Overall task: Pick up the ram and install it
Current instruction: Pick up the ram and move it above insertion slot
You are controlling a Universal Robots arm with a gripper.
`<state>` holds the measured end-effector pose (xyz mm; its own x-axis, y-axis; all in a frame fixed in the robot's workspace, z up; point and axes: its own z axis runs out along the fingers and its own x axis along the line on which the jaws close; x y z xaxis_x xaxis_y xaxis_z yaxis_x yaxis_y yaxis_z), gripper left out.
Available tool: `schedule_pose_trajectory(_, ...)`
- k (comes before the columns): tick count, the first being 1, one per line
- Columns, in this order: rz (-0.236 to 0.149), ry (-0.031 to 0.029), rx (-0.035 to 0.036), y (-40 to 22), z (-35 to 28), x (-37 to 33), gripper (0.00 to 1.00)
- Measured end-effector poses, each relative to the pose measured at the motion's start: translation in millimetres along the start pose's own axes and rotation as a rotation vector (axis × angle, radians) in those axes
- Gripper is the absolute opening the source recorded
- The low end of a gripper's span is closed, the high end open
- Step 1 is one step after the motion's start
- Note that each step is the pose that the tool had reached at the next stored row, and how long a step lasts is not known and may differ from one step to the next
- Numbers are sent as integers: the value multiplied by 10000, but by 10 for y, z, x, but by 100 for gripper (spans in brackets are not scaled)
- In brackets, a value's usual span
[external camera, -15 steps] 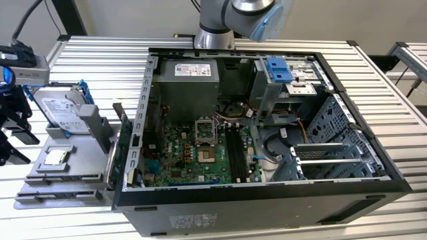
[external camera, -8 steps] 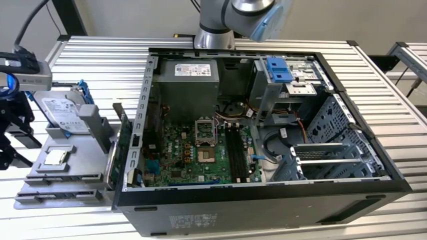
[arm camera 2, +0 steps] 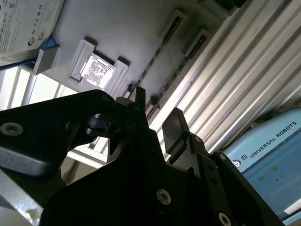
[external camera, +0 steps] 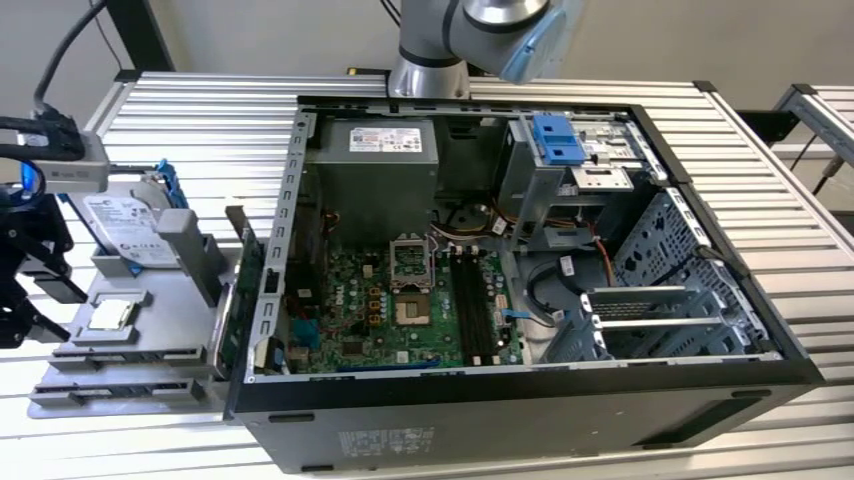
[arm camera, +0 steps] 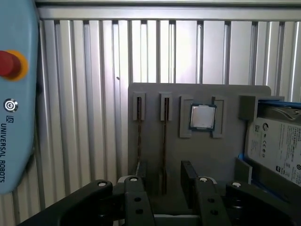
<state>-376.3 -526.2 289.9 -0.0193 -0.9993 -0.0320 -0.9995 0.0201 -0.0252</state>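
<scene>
We see gripper [arm camera: 164, 165] hovering over grey tray [arm camera: 225, 165], fingers [arm camera: 189, 176] spread apart, grasping nothing. Ram [arm camera: 164, 136] stands on edge in slot of tray, in line with gap between fingers; contact we cannot tell. Second ram stick [arm camera: 139, 136] on edge in next tray slot, just beside. CPU [arm camera: 203, 117] in tray recess near sticks, hard drive [arm camera: 275, 146] on tray beyond CPU. We note open PC case [external camera: 534, 260] beside tray, on exterior view's right.
</scene>
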Motion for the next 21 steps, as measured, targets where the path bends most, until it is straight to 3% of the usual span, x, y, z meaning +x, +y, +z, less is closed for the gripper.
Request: schedule_pose_trajectory(21, 0, 1, -1, 4, 187, 22, 100)
